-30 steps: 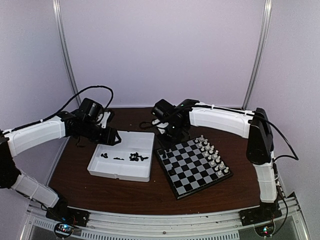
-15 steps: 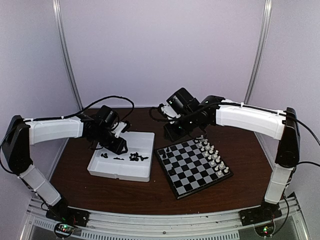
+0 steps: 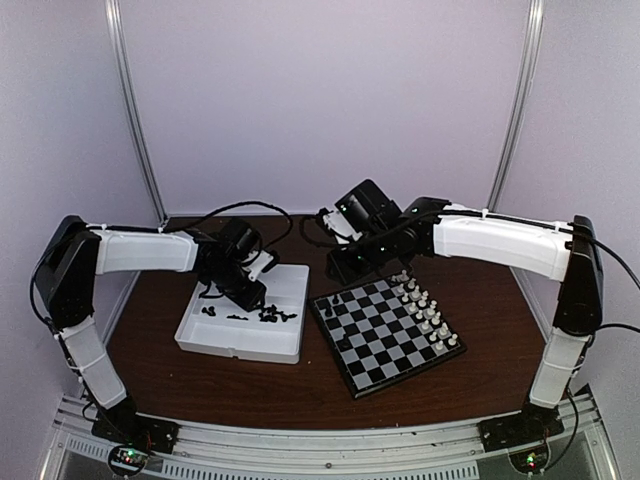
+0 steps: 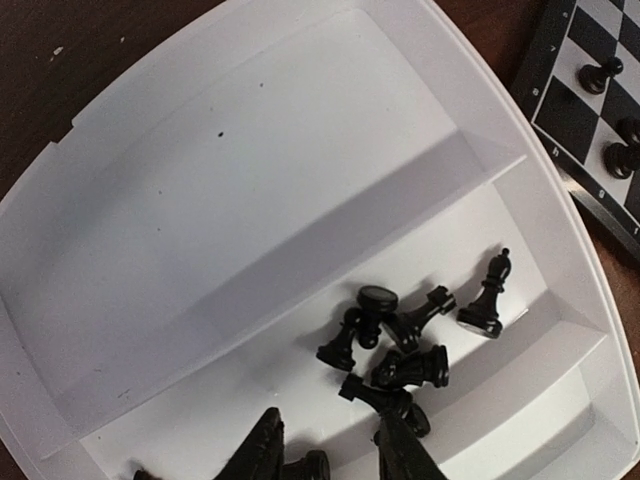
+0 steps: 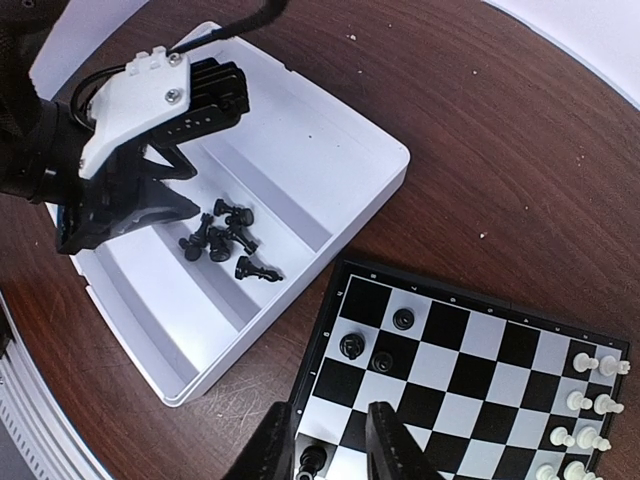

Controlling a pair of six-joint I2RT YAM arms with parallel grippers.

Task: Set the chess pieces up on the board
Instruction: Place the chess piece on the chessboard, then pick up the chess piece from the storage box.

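A: Where are we seeing the tiny black plastic chess pieces (image 4: 410, 368)?
B: Heaped in the white partitioned plastic tray (image 4: 250, 150), just ahead of the left gripper (image 4: 327, 440). We're reading its jaws parted. The right gripper (image 5: 325, 445) is hovering, parted too, over the small black-and-white checkered board (image 5: 470, 370).

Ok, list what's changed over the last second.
The left tool swung right, over the black pieces in the tray, its jaws narrowing. The right tool rose slightly at the board corner. Board, tray and white pieces stayed put.
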